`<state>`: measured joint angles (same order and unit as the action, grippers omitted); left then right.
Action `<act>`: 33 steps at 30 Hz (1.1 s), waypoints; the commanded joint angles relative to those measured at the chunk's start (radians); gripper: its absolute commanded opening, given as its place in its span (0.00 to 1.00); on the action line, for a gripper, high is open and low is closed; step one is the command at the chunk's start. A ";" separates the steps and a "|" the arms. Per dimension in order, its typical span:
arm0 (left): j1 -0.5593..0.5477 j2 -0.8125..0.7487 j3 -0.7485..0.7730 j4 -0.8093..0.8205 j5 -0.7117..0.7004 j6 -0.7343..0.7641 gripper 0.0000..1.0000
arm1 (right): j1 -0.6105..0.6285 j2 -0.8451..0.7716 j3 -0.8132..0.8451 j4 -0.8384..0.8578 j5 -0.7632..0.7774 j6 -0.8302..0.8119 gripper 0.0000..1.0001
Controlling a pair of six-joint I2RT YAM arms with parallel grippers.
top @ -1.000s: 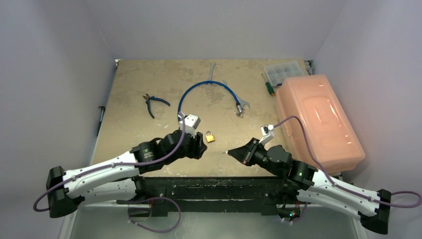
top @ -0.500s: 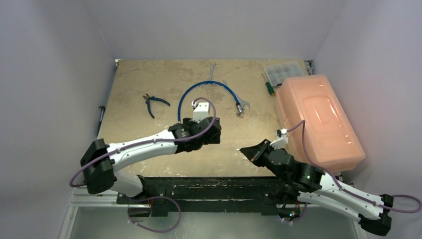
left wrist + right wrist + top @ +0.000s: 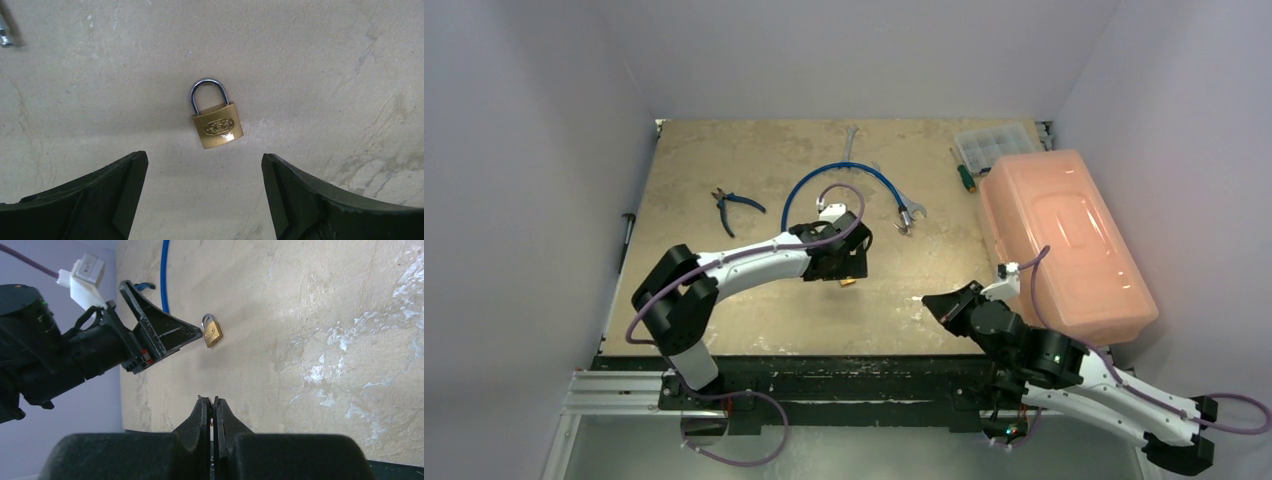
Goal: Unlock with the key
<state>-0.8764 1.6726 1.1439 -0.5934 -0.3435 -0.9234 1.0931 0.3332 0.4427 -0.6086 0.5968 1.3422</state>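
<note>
The small brass padlock [image 3: 848, 282] with a silver shackle lies flat on the table; it also shows in the left wrist view [image 3: 216, 127] and the right wrist view [image 3: 212, 333]. My left gripper [image 3: 844, 266] hovers just over it, open and empty [image 3: 202, 160], with the padlock a little ahead of the fingertips. My right gripper [image 3: 928, 300] is to the right of the padlock, near the front edge, and apart from it. It is shut [image 3: 212, 399] on the key, of which only a thin metal sliver [image 3: 199, 396] shows at the fingertips.
A blue cable [image 3: 839, 172], blue-handled pliers [image 3: 734, 207] and two long wrenches [image 3: 849, 140] [image 3: 906, 207] lie behind the padlock. An orange plastic box [image 3: 1059, 240] fills the right side. A clear organizer [image 3: 999, 145] and a green screwdriver [image 3: 964, 175] are behind it.
My left arm swung forward and right, from beside the padlock to over it, with its gripper open. My right gripper drew back to the right, away from the padlock, and stayed shut.
</note>
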 commanded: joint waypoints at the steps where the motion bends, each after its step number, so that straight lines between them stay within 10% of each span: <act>1: 0.017 0.070 0.075 0.014 0.052 0.016 0.90 | -0.002 -0.031 0.021 -0.067 0.065 0.071 0.00; 33: 0.042 0.300 0.145 0.003 0.029 -0.011 0.57 | -0.002 -0.200 0.002 -0.167 0.051 0.045 0.00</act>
<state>-0.8444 1.9335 1.3071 -0.6476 -0.3248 -0.9211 1.0931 0.1738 0.4427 -0.7383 0.6136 1.3460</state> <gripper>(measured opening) 0.599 0.055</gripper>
